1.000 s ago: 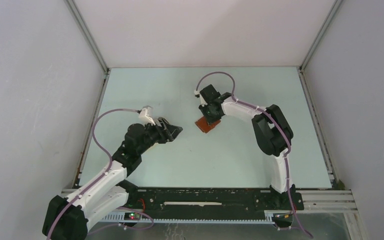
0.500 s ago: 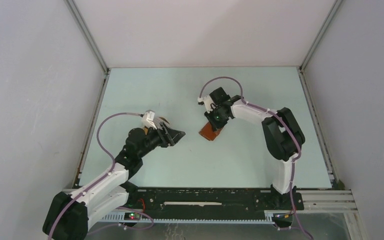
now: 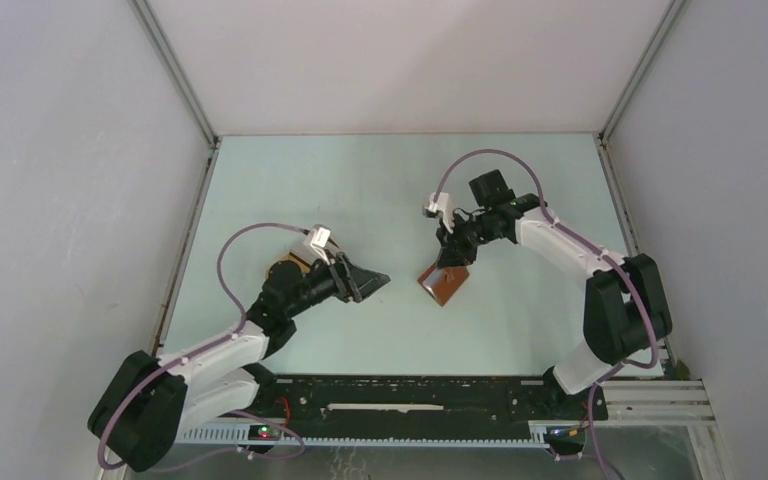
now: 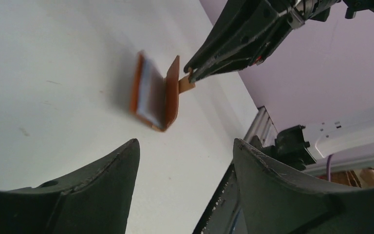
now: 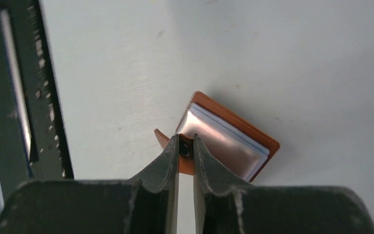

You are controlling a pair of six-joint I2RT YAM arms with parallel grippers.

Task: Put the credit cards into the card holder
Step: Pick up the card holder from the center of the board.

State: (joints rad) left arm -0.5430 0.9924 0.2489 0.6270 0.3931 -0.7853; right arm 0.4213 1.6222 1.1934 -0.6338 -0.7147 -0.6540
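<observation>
Pinching the card holder (image 5: 233,134) tab: right end effector (image 5: 185,142); left end effector (image 4: 185,144) agape.

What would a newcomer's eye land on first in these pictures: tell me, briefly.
The right gripper is pinched shut on the strap tab of the reddish-brown card holder, which sits half-open near the middle of the table with its pale pockets showing. To its left the left gripper hovers with its jaws open, pointed at the holder and holding nothing.
</observation>
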